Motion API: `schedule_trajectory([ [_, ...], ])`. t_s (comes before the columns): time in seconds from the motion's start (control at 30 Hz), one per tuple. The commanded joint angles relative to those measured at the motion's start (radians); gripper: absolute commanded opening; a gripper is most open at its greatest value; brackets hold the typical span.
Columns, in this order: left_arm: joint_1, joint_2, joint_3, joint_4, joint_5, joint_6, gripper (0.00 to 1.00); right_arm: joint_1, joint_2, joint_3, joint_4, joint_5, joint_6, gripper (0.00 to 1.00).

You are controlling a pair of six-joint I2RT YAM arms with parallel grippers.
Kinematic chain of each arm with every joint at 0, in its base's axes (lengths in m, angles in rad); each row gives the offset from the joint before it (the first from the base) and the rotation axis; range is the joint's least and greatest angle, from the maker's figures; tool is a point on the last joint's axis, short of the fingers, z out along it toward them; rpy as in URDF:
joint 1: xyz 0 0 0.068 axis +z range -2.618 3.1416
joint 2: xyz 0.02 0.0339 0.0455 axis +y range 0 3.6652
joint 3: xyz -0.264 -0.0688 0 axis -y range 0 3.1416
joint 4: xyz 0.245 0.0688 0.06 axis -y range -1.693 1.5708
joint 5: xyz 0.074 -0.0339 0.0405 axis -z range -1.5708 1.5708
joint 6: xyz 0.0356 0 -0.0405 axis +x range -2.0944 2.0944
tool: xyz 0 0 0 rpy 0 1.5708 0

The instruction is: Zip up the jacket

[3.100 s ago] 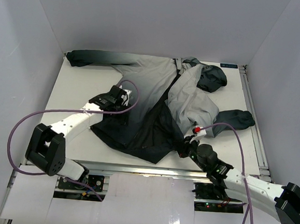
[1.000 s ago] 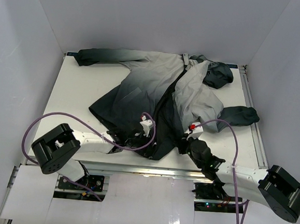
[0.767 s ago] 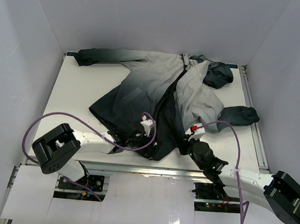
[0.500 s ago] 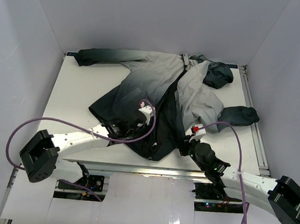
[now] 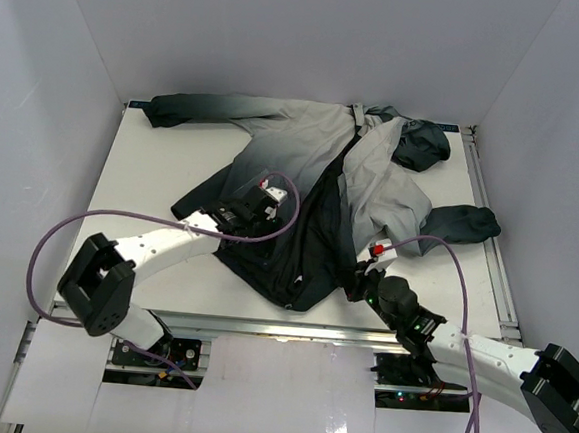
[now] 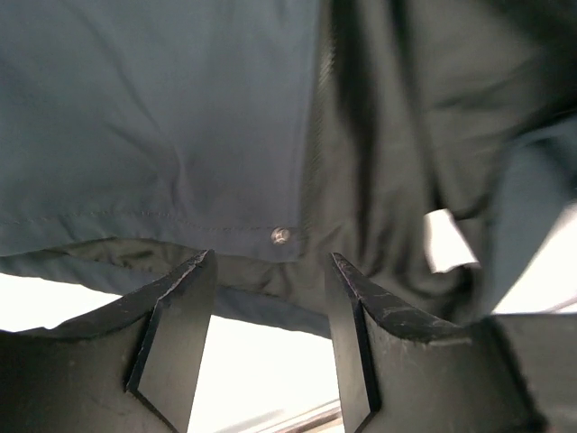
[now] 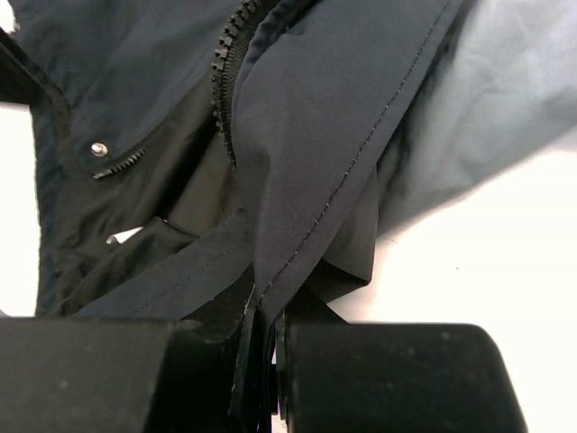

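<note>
The jacket [image 5: 294, 157] lies spread on the white table, with its hood at the far right and its dark hem toward me. The front is open and the dark lining shows. My left gripper [image 5: 269, 218] hovers over the left panel's dark hem. In the left wrist view it [image 6: 270, 257] is open and empty, with the hem and a metal snap [image 6: 280, 235] just beyond its tips. My right gripper [image 5: 358, 280] is at the right panel's bottom corner. In the right wrist view it [image 7: 266, 316] is shut on a fold of the jacket hem [image 7: 343, 108], with zipper teeth [image 7: 225, 81] beyond it.
The white table [image 5: 142, 175] is walled in on three sides. A metal rail [image 5: 261, 327] runs along the near edge and another [image 5: 485, 222] along the right edge. Purple cables loop from both arms, the left one [image 5: 289, 201] lying over the jacket.
My left arm has swung from the near hem back and left, over the left panel, and the hem there has shifted a little. My right gripper has stayed shut on the hem.
</note>
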State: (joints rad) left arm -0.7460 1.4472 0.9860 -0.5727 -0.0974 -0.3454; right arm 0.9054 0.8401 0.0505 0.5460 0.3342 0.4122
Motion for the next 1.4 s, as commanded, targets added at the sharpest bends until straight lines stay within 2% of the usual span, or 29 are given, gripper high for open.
schedule_trajectory([
  [0.0,0.009,0.082,0.064,-0.089,0.030,0.066,0.62,0.006,-0.035,-0.044,0.033,-0.019,-0.001,0.08],
  [0.17,0.037,0.162,0.126,-0.115,0.038,0.106,0.62,0.006,-0.047,-0.044,0.029,-0.028,-0.001,0.08],
  [0.53,0.077,0.284,0.200,-0.132,0.170,0.173,0.60,0.006,-0.072,-0.086,0.020,-0.023,0.000,0.08],
  [1.0,0.067,0.308,0.192,-0.147,0.238,0.211,0.62,0.007,-0.082,-0.093,0.017,-0.021,0.000,0.08],
  [1.2,0.049,0.359,0.179,-0.163,0.162,0.198,0.61,0.007,-0.083,-0.093,0.020,-0.027,0.000,0.08],
  [1.23,0.047,0.363,0.177,-0.164,0.151,0.192,0.60,0.007,-0.084,-0.093,0.020,-0.027,0.000,0.08],
  [1.37,0.047,0.358,0.174,-0.155,0.135,0.176,0.35,0.007,-0.096,-0.097,0.019,-0.028,0.002,0.08],
])
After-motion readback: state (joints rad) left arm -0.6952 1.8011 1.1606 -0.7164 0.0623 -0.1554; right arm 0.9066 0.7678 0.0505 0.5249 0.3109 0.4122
